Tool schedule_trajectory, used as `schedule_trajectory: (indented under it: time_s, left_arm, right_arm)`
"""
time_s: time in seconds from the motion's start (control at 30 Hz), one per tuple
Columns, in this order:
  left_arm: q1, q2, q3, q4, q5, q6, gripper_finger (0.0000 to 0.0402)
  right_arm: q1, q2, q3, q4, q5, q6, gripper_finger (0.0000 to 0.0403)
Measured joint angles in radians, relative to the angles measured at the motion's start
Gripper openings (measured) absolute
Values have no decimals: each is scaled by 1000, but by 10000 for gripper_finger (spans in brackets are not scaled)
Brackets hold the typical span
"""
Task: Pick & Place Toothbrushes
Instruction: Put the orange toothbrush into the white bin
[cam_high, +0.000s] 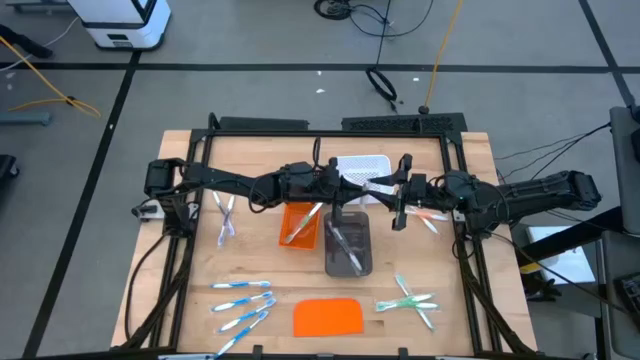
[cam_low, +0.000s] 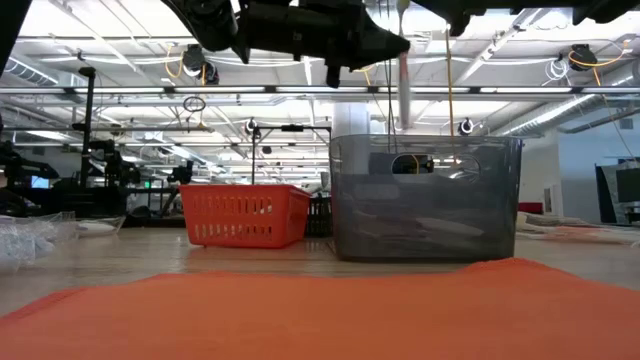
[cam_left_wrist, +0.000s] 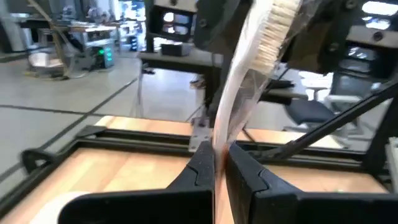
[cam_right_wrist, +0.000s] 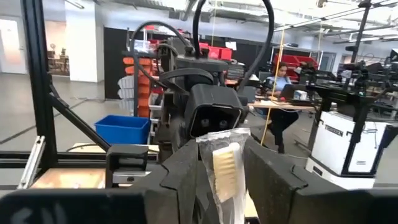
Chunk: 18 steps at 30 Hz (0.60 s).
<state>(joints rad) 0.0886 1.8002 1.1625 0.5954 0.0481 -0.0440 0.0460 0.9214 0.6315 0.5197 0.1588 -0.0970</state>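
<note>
Presently, both arms meet above the middle of the table, over the grey bin (cam_high: 348, 247). The left gripper (cam_left_wrist: 219, 163) is pressed together on the handle of a wrapped pale toothbrush (cam_left_wrist: 249, 74), which stands upright with its bristles uppermost. The right gripper (cam_right_wrist: 222, 163) stands spread, its fingers (cam_right_wrist: 186, 171) to either side of the same brush head (contact cannot be confirmed). Loose toothbrushes on the table: a blue group (cam_high: 243, 303) near the front left, a green group (cam_high: 410, 303) near the front right, a pale group (cam_high: 225, 214) at the left. An orange basket (cam_high: 301, 224) sits just beside the bin and holds one brush.
</note>
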Motion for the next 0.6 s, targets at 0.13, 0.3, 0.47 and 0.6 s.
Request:
schedule_trajectory:
  time_s: [0.13,0.3,0.47,0.6]
  left_arm:
    - [15,-36,0,-94,-93,37,4]
    - [41,-62,0,-157,-135,34,4]
    - [83,-62,0,-205,-185,-8,4]
    - [118,-62,0,-272,-220,-48,4]
  right_arm:
    - [1,-40,0,-28,-3,-14,123]
    - [0,-79,0,-78,-1,-23,123]
    - [0,-90,0,-120,-1,-24,123]
    - [0,-90,0,-126,0,-22,123]
